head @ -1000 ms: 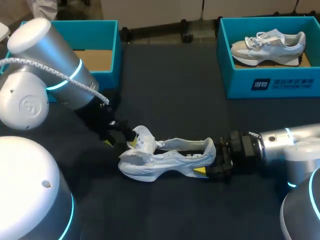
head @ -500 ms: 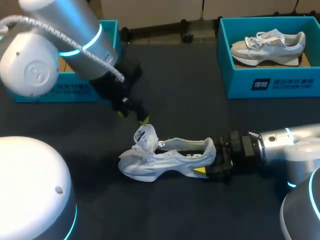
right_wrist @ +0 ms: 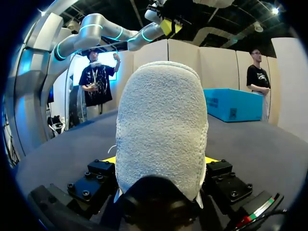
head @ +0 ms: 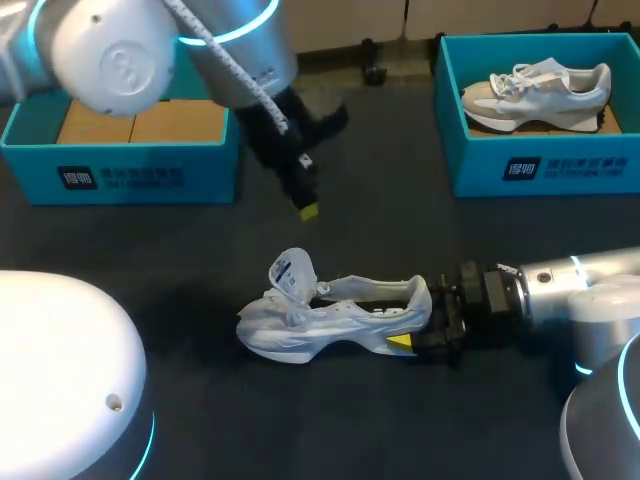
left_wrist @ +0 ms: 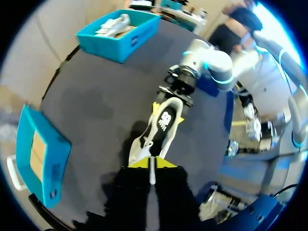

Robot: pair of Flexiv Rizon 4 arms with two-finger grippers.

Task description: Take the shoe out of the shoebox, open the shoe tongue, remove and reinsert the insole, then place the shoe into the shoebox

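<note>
Your left gripper is now hanging above the table, on the far side of the shoe. A second ago it was down at the tongue. Its yellow tips are pressed together with nothing between them. The tongue is standing up and folded back toward the toe, so the opening step looks done.

Your right gripper is clamping the heel from both sides, pinning the shoe on its sole in the near middle of the table. That is probably to stop it from sliding while the other arm works inside it.

Farther out, the box on the far left is sitting without a shoe. It is likely waiting for this one to be returned. The box on the far right is holding a second shoe.
</note>
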